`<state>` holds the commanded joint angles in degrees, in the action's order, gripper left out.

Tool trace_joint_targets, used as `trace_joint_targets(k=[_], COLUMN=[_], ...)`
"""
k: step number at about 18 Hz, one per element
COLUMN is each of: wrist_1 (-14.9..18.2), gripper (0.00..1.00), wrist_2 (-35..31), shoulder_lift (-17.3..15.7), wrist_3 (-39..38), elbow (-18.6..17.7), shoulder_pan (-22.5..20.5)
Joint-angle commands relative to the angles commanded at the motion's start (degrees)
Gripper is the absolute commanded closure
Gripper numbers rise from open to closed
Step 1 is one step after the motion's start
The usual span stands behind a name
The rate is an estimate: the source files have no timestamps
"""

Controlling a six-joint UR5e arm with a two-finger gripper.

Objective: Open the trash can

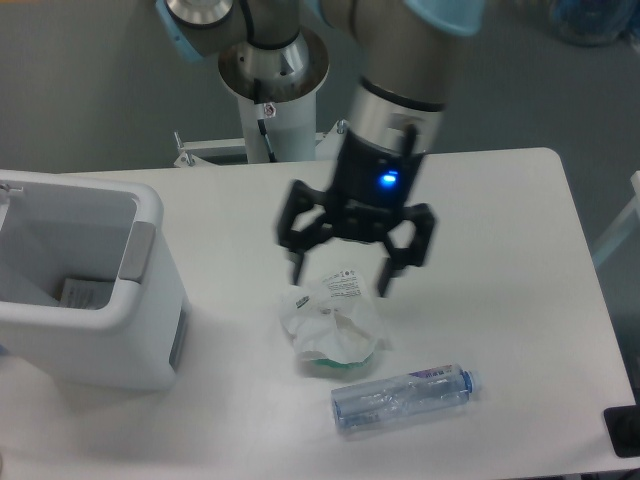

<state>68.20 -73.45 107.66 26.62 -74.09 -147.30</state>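
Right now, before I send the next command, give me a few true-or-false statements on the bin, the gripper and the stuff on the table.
1. The trash can is open, its inside showing. True.
2. The gripper is shut on the plastic bottle. False: its fingers are spread and hold nothing; the bottle lies apart, nearer the front edge of the table.
3. The gripper hangs over the crumpled wrapper. True.
4. The trash can is empty. False: a small paper item lies at its bottom.
5. The bottle stands upright. False: it lies on its side.
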Motion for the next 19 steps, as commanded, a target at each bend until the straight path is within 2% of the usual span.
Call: trace_joint_targets(k=[5,7,10,12,19], wrist_1=[-2.4,-3.8,-3.8,-3.7,-3.9], gripper=[0.00,0.00,0.00,0.00,0.00], wrist_2=[-2.2,-4.6,-6.8,-8.3,-11.1], shoulder_lift=[4.1,6.7,7.7,8.7,10.1], wrist_3=[9.2,14.0,24.5,29.9,38.2], elbow=[-1.2,-1.1,-3.1,-3.1,-3.2], shoulder_pan=[-5.3,-8.8,-10.4,-10.8,-12.0])
